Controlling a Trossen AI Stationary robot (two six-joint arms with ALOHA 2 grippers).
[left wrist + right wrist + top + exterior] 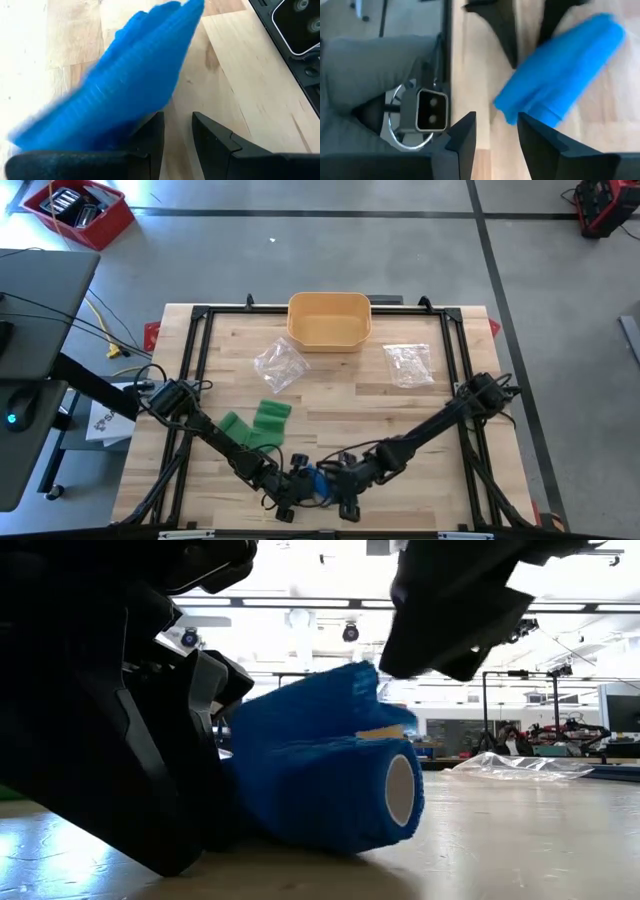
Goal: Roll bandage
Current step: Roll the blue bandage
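Left hand (293,498) and right hand (338,498), both parted and empty, are shown flanking the blue bandage (330,775) lying on the counter (330,405); soft, light, best gripped at its loose flap.

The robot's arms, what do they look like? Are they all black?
Mostly, yes. Two thin, dark, jointed arms, the left arm and the right arm, with black cables running along them. The left gripper and the right gripper each have two flat, matte black fingers with angled tips. No markings show.
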